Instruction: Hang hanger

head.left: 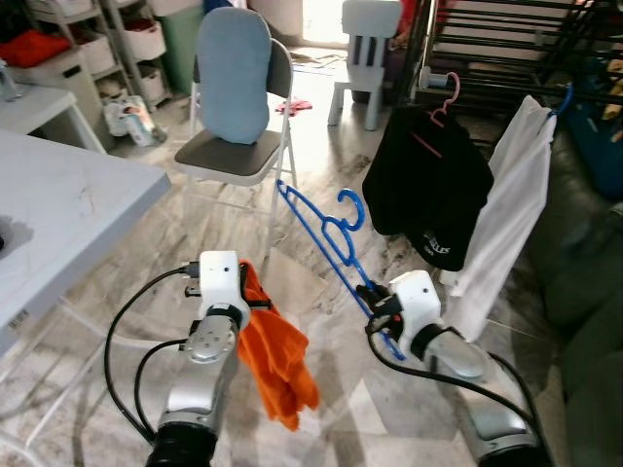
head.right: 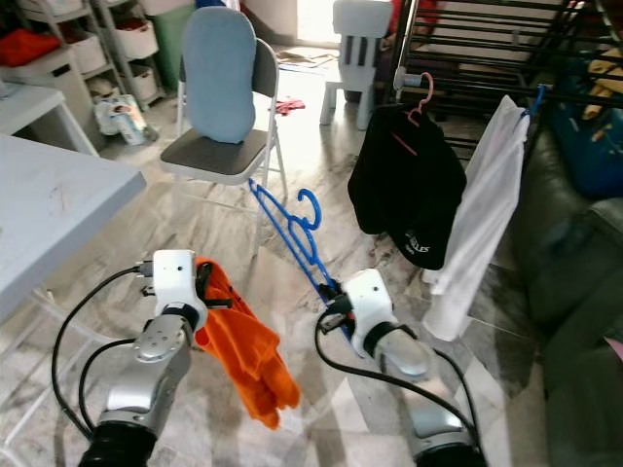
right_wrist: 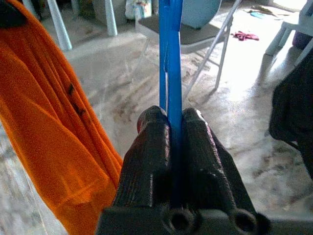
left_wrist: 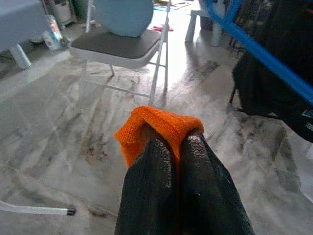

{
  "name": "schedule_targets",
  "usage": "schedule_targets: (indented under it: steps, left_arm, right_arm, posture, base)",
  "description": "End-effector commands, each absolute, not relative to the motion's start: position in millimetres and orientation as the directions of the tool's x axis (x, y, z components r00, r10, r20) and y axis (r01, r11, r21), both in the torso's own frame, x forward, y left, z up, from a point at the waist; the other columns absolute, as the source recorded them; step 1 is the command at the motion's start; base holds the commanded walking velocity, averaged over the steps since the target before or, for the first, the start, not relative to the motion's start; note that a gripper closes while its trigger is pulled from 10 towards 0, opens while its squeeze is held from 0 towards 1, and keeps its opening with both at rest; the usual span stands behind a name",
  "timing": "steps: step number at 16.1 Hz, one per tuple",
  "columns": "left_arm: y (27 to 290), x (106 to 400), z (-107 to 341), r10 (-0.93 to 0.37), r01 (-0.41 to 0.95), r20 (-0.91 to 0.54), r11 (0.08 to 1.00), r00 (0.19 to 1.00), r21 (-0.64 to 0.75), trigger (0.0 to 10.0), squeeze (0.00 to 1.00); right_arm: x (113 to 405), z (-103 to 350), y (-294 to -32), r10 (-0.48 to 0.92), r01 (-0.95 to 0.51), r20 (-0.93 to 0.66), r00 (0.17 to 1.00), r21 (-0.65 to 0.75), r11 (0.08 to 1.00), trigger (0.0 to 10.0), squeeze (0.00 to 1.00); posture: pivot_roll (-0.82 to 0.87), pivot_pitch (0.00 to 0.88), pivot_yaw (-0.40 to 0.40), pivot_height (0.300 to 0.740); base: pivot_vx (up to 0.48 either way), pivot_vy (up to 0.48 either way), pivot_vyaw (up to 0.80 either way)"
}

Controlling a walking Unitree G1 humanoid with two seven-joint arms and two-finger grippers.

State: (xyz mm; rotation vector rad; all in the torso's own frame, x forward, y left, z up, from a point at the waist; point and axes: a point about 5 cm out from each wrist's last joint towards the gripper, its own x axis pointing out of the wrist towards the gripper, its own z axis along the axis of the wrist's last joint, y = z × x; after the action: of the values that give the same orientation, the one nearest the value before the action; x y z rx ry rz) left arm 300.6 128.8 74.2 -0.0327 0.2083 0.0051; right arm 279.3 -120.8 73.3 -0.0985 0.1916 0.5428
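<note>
My right gripper [right_wrist: 169, 115] is shut on a blue plastic hanger [head.left: 326, 226], which rises up and to the left from it, hook [head.left: 352, 208] pointing up. My left gripper [left_wrist: 167, 138] is shut on an orange cloth [head.left: 275, 358] that droops beside the left arm. The hanger and cloth are held apart, above the marble floor. Behind, to the right, a dark rack rail [head.left: 487, 92] carries a black garment [head.left: 428, 185] on a pink hanger [head.left: 446, 97] and a white garment [head.left: 511, 199] on a blue hanger.
A folding chair [head.left: 238, 146] with a light blue cushion [head.left: 234, 73] stands straight ahead. A white table [head.left: 58, 209] is at my left, shelves with bins behind it. A white child's chair [head.left: 365, 58] stands farther back. A dark sofa [head.left: 589, 282] is at the right.
</note>
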Motion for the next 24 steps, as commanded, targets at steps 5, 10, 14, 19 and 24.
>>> schedule_targets:
  steps: [5,10,14,19,24]
  left_arm:
    - [128,303,81,-0.005,0.001,-0.184,1.0,0.983,-0.026,10.0,0.0]
    - [128,303,81,-0.011,0.007,-0.189,1.0,0.982,-0.02,10.0,0.0]
    - [127,302,79,-0.017,0.014,-0.2,1.0,0.98,-0.015,10.0,0.0]
    - [122,302,84,-0.069,0.063,-0.175,0.997,0.982,-0.043,10.0,0.0]
    - [105,297,86,-0.183,0.179,-0.157,0.983,0.971,-0.039,10.0,0.0]
  right_arm:
    - [284,77,-125,0.489,-0.509,-0.2,0.849,-0.062,0.859,10.0,0.0]
    - [283,75,-125,0.477,-0.497,-0.203,0.855,-0.06,0.866,10.0,0.0]
    - [282,75,-125,0.474,-0.493,-0.204,0.857,-0.055,0.868,10.0,0.0]
    - [283,75,-125,0.471,-0.49,-0.202,0.859,-0.056,0.87,10.0,0.0]
    - [284,74,-124,0.465,-0.485,-0.206,0.861,-0.059,0.872,10.0,0.0]
  posture:
    - [-0.16,0.0,0.029,0.74]
    - [-0.16,0.0,0.036,0.74]
    - [-0.16,0.0,0.038,0.74]
    - [-0.16,0.0,0.04,0.74]
    - [-0.16,0.0,0.042,0.74]
  base:
    - [0.0,0.332,-0.8]
    - [0.0,0.376,-0.32]
    - [0.0,0.461,-0.2]
    - [0.0,0.178,0.0]
    - [0.0,0.0,0.0]
